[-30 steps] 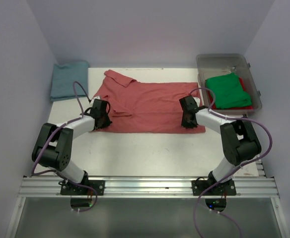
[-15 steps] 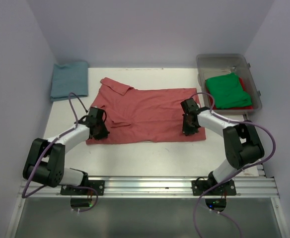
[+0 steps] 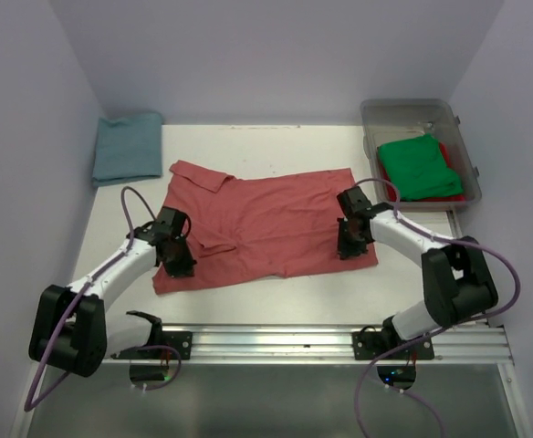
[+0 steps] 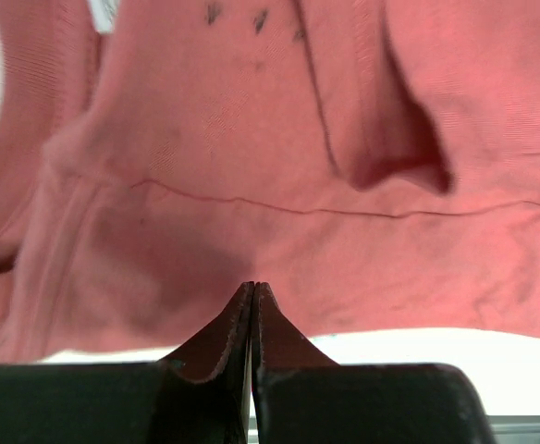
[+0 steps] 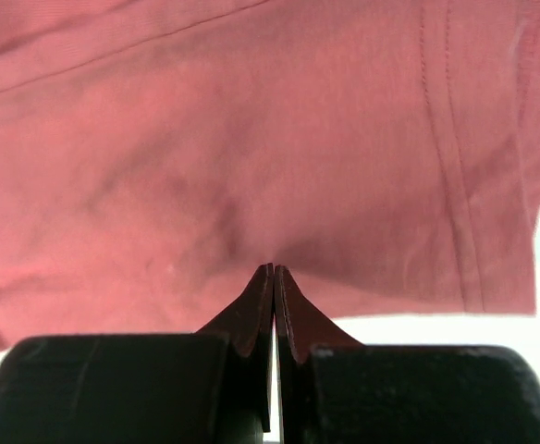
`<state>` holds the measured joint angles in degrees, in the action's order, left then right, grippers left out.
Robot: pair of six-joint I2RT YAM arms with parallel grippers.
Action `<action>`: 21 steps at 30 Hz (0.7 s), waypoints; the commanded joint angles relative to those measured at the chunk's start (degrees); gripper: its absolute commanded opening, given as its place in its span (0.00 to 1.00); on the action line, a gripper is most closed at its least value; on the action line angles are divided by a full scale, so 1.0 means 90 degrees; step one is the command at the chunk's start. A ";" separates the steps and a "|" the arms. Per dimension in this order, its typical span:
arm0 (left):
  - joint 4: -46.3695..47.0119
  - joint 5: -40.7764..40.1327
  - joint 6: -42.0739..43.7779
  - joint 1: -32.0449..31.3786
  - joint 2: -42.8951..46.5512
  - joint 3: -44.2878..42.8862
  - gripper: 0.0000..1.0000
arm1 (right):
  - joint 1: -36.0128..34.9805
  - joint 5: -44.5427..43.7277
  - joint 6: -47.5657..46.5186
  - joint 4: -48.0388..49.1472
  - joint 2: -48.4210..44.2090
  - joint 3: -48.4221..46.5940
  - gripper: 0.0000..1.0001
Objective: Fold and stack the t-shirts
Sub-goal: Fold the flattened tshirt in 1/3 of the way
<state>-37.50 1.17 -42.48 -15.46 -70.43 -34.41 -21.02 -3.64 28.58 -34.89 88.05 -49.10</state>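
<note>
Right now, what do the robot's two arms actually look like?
Both the left arm and right arm have white tubular links, chunky black joints and a looping purple cable. The left end effector and right end effector are black, each with two tapered, wedge-shaped fingers.

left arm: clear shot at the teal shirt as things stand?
Probably not yet: left gripper is shut on the salmon shirt. Nothing stands between it and the teal shirt, so after release likely yes.

Upper right: clear plastic bin [image 3: 408,104] (greyish rim) — white table [image 3: 276,297] mid-frame, metal rail [image 3: 276,339] along the bottom.
</note>
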 commanded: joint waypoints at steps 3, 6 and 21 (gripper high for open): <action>-0.0502 -0.0810 0.0217 -0.0030 0.0668 -0.1321 0.05 | -0.0077 0.0257 -0.0265 -0.0059 -0.1354 -0.0305 0.00; -0.0288 -0.1203 0.0373 -0.0030 0.0648 -0.1761 0.07 | -0.0087 0.0656 -0.0324 0.0438 -0.1892 -0.0481 0.04; 0.1900 -0.1176 0.0628 0.0428 0.0580 -0.1645 0.85 | -0.2196 0.2240 -0.0988 0.1436 0.1445 -0.3437 0.40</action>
<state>-27.35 -10.09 -37.58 -14.04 -66.30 -49.91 -37.80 13.47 22.61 -22.35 98.26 -73.12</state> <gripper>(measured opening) 0.790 0.387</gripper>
